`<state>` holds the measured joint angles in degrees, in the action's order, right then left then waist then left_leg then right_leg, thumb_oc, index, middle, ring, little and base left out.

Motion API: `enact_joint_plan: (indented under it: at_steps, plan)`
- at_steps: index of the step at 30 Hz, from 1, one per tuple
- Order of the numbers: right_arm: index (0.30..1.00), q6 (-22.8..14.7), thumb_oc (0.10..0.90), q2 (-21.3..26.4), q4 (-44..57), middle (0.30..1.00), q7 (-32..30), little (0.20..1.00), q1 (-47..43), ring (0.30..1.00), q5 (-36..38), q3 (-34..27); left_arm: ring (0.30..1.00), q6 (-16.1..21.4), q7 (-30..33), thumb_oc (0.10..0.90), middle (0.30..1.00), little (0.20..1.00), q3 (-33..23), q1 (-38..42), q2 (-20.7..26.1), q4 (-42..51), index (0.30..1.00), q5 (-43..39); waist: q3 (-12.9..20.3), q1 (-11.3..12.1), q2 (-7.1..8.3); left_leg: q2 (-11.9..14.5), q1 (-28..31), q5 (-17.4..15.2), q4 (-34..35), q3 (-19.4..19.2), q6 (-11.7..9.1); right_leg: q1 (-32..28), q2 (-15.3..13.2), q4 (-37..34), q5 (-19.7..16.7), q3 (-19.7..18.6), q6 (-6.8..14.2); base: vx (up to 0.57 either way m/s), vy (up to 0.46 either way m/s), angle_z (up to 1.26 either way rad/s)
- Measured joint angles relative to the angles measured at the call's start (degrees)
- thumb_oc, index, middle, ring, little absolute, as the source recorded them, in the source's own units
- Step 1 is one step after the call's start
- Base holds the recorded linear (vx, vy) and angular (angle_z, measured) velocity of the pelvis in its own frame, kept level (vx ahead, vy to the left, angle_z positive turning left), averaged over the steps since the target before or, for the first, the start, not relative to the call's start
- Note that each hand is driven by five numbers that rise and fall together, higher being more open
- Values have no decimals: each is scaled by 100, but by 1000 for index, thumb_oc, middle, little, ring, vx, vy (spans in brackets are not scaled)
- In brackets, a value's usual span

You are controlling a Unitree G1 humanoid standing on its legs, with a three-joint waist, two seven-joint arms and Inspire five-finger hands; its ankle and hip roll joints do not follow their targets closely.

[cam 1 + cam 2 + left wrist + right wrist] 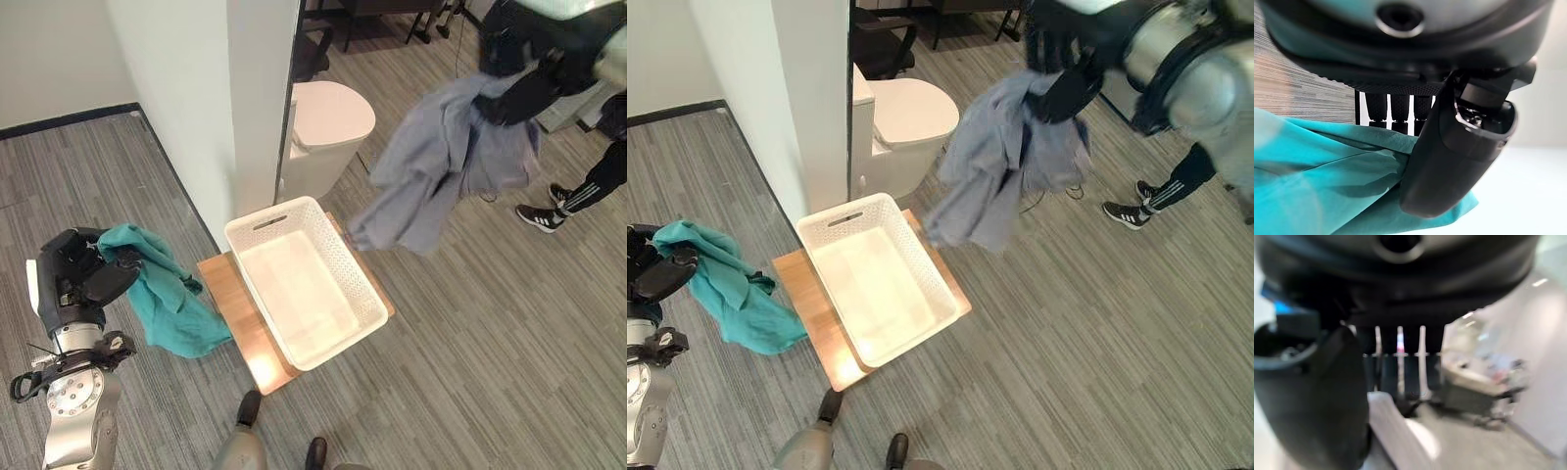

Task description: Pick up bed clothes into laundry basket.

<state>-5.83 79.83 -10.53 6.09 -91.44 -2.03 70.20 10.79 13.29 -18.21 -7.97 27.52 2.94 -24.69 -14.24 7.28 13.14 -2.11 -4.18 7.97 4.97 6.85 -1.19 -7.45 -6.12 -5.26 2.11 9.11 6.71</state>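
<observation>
- Your right hand (1063, 69) is up at the far right, fingers curled round a bunch of the grey cloth (1004, 162), which hangs free in the air.
- That cloth's lowest fold dangles just past the far right corner of the basket (306, 279), not over its opening. To drop it in, you would need to bring the hand left and nearer to you.
- Your left hand (83, 274) is low at the near left, thumb and fingers pinched on the teal cloth (167, 299); the left wrist view shows the cloth caught between them.
- The teal cloth hangs in the air just left of the wooden board (240, 313) on which the basket sits. For this one the basket lies to the right of the hand.
- The basket is empty, its long axis running from far left to near right.
- The right hand's cloth looks closer to the opening, so it is probably the easier first drop.
- I can read no labels or writing anywhere.
</observation>
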Motion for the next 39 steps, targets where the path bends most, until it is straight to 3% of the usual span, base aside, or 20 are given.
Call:
enact_joint_plan:
  at_steps: [5, 13, 21, 30, 33, 35, 39]
  plan:
    - [300, -150, 400, 69, 1351, 300, 217, 300, -30, 300, -130, -218, 300, -2, -8, 400, 300, 300, -1, 10, -4, -57, 300, 4, -17, -26, -2, 7, -59, 1, 0, 22, -10, 44, 15, 1, 0, 15, 0, 13, -3, 3]
    - [300, -250, 400, 318, 1350, 300, 87, 300, -1574, 300, 35, 73, 300, -87, -5, 400, 300, 300, -2, 144, -4, -71, 300, 3, -124, -55, 325, 9, -153, 7, 0, 2, -21, 146, 5, -1, 6, 3, 10, -8, -1, -1]
    - [300, -359, 400, 338, 1375, 300, -34, 300, -2537, 300, 263, 828, 300, -109, -9, 400, 300, 300, -1, 200, 4, -86, 300, 4, -106, -198, 400, 11, -200, 38, -2, -25, -38, 206, 2, 0, 2, -11, 7, -3, 6, -2]
    - [300, -446, 400, 339, 1903, 300, 16, 300, -2475, 300, 366, 859, 300, -110, -1, 400, 300, 300, -8, 219, -3, -202, 300, 5, -106, -232, 401, 20, -193, 45, -4, -34, -40, 203, 7, 1, -4, -14, 0, -23, 3, 0]
    - [300, -436, 400, 385, 2128, 300, 84, 300, -2097, 300, 363, 499, 300, -110, -1, 400, 300, 300, -13, 214, -14, -244, 300, 7, -110, -214, 396, 17, -193, 49, -9, -33, -39, 201, 3, 2, -5, -12, -2, -45, 13, 0]
    - [300, -431, 400, 391, 2427, 300, 140, 300, -1254, 300, 362, -207, 300, -110, -1, 400, 300, 300, -18, 221, -15, -244, 300, 10, -118, -173, 386, 15, -195, 48, -21, -30, -39, 195, 3, 2, -5, -10, -2, -32, 18, 0]
    - [300, -452, 400, 390, 2566, 300, 275, 300, -282, 300, 360, -719, 300, -110, -1, 400, 300, 300, -34, 195, -13, -244, 300, 14, -121, -155, 381, 13, -204, 46, -33, -26, -42, 194, 3, 1, -10, -7, -10, 0, 0, 0]
